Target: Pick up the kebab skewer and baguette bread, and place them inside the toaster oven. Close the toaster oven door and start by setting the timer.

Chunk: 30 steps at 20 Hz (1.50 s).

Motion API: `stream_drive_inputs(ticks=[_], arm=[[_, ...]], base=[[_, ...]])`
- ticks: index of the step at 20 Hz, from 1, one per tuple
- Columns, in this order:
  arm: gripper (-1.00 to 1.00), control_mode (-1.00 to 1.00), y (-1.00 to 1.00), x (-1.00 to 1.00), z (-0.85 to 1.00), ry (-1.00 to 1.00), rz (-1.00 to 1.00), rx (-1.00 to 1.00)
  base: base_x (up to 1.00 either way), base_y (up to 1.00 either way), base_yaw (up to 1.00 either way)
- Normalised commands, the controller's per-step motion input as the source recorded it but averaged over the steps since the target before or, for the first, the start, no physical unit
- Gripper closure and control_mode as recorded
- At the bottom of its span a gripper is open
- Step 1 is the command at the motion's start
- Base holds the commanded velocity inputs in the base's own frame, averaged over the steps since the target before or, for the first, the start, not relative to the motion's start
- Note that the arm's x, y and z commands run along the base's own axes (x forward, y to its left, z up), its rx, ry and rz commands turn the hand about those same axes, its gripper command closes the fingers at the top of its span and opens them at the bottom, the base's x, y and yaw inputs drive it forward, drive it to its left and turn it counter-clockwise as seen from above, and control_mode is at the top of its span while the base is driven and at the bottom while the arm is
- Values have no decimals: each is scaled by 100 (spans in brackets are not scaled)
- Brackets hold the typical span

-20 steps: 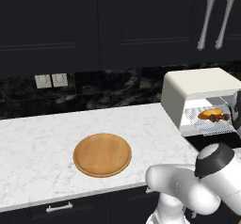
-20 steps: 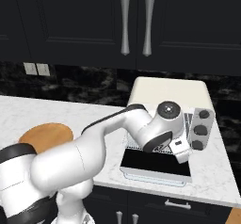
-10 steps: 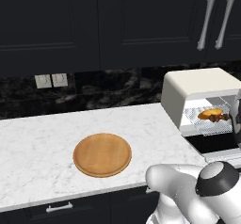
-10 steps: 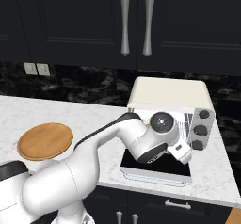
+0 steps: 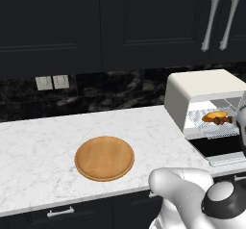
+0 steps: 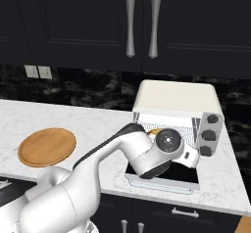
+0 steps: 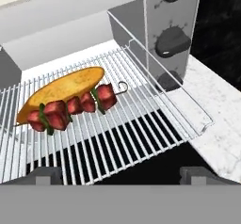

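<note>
Hand view: baguette bread [image 7: 66, 89] and kebab skewer [image 7: 75, 106] lie touching on the toaster oven [image 7: 70, 35] rack, fingers [image 7: 44, 175] spread wide, empty.

Right base view. The toaster oven [image 6: 176, 100] stands on the white marble counter [image 6: 93, 122], its toaster oven door [image 6: 164, 178] folded down flat. The white arm [image 6: 122, 151] reaches before the opening. A round wooden board [image 6: 47, 147] lies well apart.

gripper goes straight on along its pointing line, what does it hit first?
Likely the silver wire rack of the cream-white toaster oven, just right of the dark-chunked kebab skewer; open gripper points there. Depth unclear.
</note>
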Motion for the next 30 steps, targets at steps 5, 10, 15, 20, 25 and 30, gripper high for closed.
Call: stream_drive_inputs(ticks=[5,10,15,20,25,30], arm=[[-100,-100,5,0,-2,0,23,-16],[-100,-100,3,0,-7,0,14,-18],[-100,-100,0,0,-8,0,10,-15],[-100,-100,8,0,-14,0,2,-5],[-100,-100,16,-1,-26,0,0,1],[-100,-100,0,0,-23,-3,0,5]], base=[[0,0,0],[0,0,0],[0,0,0],[0,0,0],[0,0,0],[0,0,0]])
